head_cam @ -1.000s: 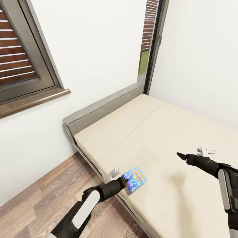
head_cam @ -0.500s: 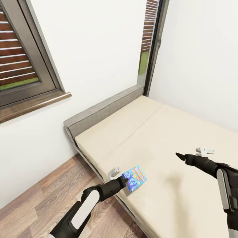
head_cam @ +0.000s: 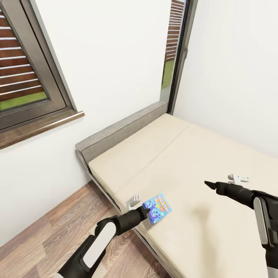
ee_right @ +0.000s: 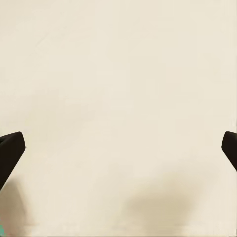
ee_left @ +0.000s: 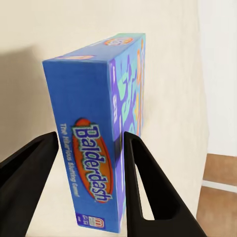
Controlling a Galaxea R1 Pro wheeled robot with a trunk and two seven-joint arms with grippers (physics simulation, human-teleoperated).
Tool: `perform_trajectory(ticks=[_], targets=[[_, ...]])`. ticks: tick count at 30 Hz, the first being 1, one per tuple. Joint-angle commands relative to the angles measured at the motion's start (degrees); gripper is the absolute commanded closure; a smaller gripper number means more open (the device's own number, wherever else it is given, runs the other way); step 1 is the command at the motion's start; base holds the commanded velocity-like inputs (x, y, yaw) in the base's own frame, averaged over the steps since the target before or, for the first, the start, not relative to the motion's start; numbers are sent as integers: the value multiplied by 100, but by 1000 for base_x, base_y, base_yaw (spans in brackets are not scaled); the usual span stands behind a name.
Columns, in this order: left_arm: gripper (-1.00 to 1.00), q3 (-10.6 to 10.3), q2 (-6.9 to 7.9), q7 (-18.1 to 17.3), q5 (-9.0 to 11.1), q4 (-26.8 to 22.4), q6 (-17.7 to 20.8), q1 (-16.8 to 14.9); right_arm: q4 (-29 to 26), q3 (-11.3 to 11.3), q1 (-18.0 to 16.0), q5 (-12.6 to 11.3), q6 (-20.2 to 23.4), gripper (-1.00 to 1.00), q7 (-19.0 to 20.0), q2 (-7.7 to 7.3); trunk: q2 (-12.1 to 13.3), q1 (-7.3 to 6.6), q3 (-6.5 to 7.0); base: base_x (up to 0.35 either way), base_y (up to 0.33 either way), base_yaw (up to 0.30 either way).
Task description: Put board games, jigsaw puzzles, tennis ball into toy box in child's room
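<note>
While I've got the left arm stretched out to the bed edge, my left gripper [ee_left: 89, 163] has its two black fingers on either side of a small blue cardboard game box [head_cam: 157, 209] with "Balderdash" printed on the narrow end. In the left wrist view one finger [ee_left: 143, 182] touches the box's patterned face, and the other finger [ee_left: 24, 177] sits just off the blue end face, so I honestly can't tell if it's a proper clamp or just closing in. The box stands on edge between the fingers, near the corner of the long beige mattress [head_cam: 200, 162], right by the grey bed frame [head_cam: 116, 133].

My right gripper [head_cam: 210, 184] hangs over the middle of the mattress, well apart from the box. In the right wrist view its fingertips [ee_right: 11, 150] sit at the far edges of the shot with plain beige mattress between them, so it's spread wide and holding nothing.

Beyond the left gripper there's wood-plank floor [head_cam: 50, 231], a white wall and a dark-framed window [head_cam: 34, 77] with a slatted fence outside. A narrow tall window [head_cam: 175, 50] sits past the headboard.
</note>
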Motion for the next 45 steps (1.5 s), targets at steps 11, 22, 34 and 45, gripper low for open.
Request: perform_trajectory(ticks=[11,22,34,45], targets=[[100,1,5,-7,11,-2,23,-2,-5,-25,-5,13,379,-100,534,-48,441,-243,194,0,0,0],[100,1,5,1,8,-2,24,-2,-5,-29,-20,14,379,-100,611,-59,882,-484,391,0,0,-190],[100,5,5,6,6,-2,123,-2,-5,-31,-25,11,379,-100,622,-78,1363,-748,607,0,0,-271],[100,9,5,11,2,-2,212,-2,-5,-37,-23,7,379,-100,638,-86,1804,-989,804,0,0,-280]])
